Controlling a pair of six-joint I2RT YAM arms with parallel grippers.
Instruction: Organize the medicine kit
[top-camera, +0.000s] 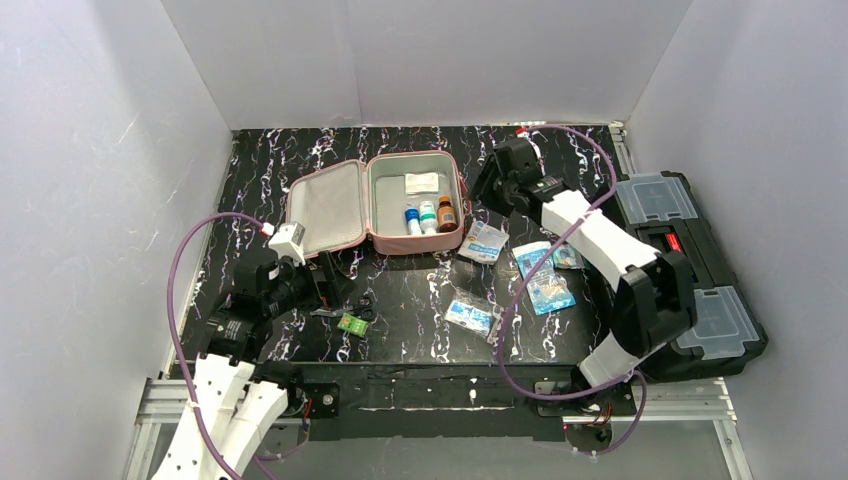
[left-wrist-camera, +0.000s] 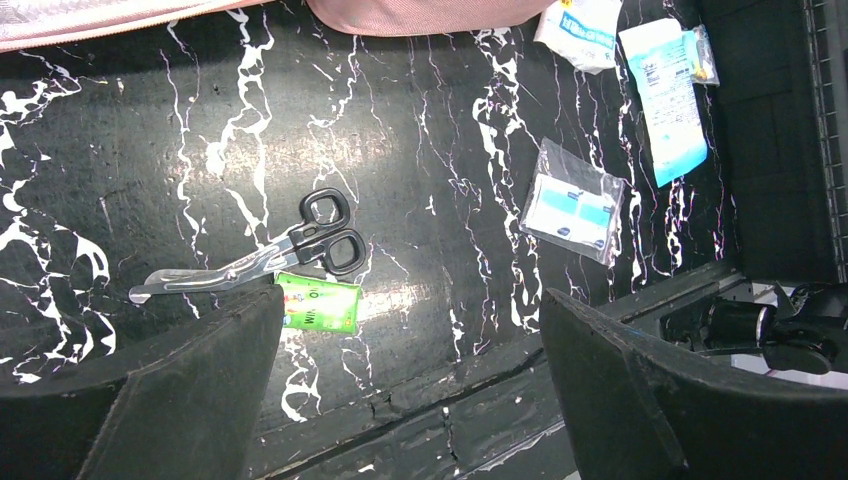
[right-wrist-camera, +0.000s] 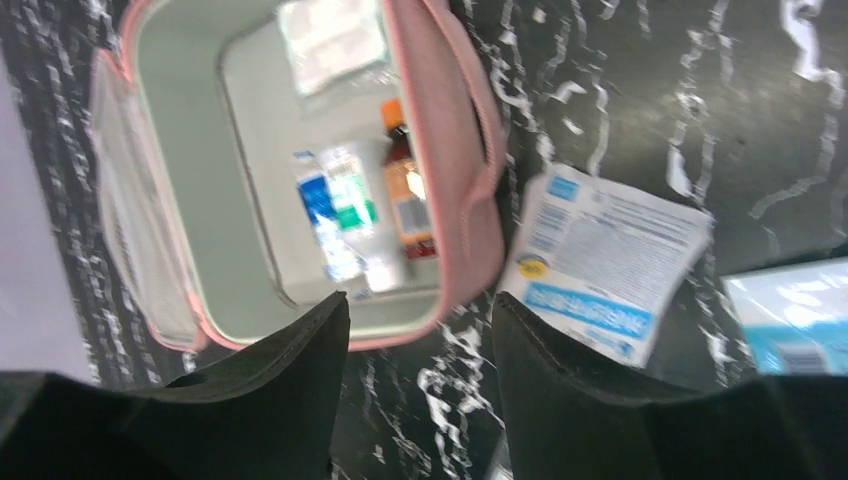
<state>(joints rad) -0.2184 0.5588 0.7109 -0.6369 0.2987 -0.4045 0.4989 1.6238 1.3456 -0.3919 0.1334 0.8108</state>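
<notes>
Toward 12 o'clock on the table: we find the medicine kit (top-camera: 400, 243) (right-wrist-camera: 455, 150) lying open, its lid flopped toward 9 o'clock.
Inside the kit: we count three small bottles (top-camera: 428, 216) (right-wrist-camera: 400, 195) side by side, with a white packet (top-camera: 421, 183) at their 12 o'clock.
Right gripper (right-wrist-camera: 420, 370): we see it by the kit's 3 o'clock side, fingers parted, nothing between them.
Left gripper (left-wrist-camera: 410, 390): we see its fingers spread wide and bare, at the kit's 7 o'clock.
Scissors (left-wrist-camera: 270, 255): we see them flat on the table, a green packet (left-wrist-camera: 318, 303) just beside their handles at 6 o'clock.
Loose packets: we note a white-and-blue packet (top-camera: 484, 241) (right-wrist-camera: 600, 260) near the kit's 4 o'clock corner, and a clear bag (top-camera: 470, 314) (left-wrist-camera: 572, 203) at its 5 o'clock.
Toolbox (top-camera: 700, 270): we place it off the table's 3 o'clock edge.
</notes>
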